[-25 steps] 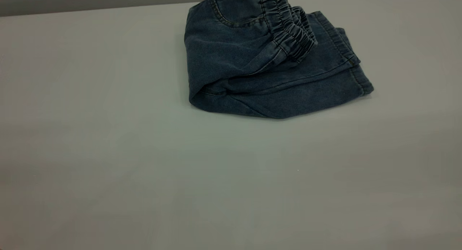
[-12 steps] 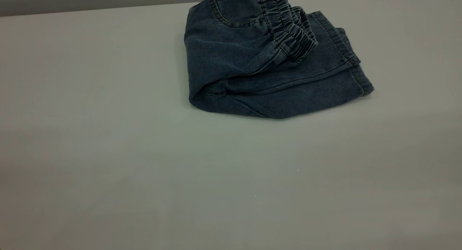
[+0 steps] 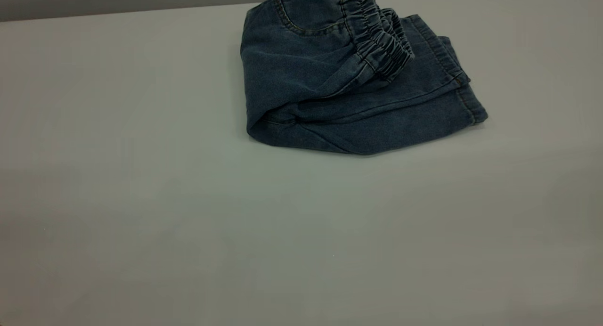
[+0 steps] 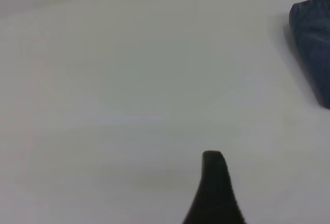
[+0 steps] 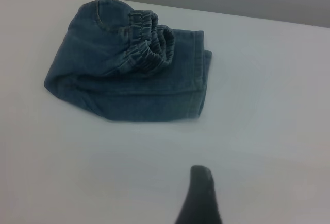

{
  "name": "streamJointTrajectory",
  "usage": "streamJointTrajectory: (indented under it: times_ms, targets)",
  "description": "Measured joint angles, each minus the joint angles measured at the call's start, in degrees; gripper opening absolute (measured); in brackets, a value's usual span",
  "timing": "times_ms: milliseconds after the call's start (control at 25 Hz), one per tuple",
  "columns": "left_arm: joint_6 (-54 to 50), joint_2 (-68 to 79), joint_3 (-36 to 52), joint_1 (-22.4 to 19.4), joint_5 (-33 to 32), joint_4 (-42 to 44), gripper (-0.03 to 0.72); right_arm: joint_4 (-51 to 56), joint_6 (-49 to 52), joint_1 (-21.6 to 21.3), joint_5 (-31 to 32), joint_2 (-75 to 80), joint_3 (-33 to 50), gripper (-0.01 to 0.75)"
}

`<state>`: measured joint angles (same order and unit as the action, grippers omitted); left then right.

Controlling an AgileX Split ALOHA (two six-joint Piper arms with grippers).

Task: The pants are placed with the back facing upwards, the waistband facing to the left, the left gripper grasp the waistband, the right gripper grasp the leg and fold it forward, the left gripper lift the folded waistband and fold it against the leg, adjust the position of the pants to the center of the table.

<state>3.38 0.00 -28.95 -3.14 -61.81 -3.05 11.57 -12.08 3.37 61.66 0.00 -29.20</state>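
Note:
The pants (image 3: pixel 330 81) lie folded into a compact bundle on the far part of the table (image 3: pixel 188 213), right of its middle. The ruched waistband (image 3: pixel 379 45) rests on top, folded over the leg (image 3: pixel 410 114), whose hems point right. Neither gripper shows in the exterior view. In the left wrist view only a black tip of my left gripper (image 4: pixel 214 188) shows above bare table, with the pants' edge (image 4: pixel 312 44) far off. In the right wrist view a black tip of my right gripper (image 5: pixel 201 195) hangs over the table, short of the pants (image 5: pixel 129 90) and waistband (image 5: pixel 149 46). Neither touches the cloth.
The table's far edge (image 3: pixel 118 12) runs just behind the pants, with a dark grey wall beyond it. Bare table surface stretches in front of and to both sides of the bundle.

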Motion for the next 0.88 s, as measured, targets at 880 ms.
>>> streamJointTrajectory:
  times_ms: [880]
  targets:
    - [0.0,0.0,0.0,-0.1,0.0,0.0,0.487,-9.9,10.0,1.8,-0.7,0.0,0.1,0.494]
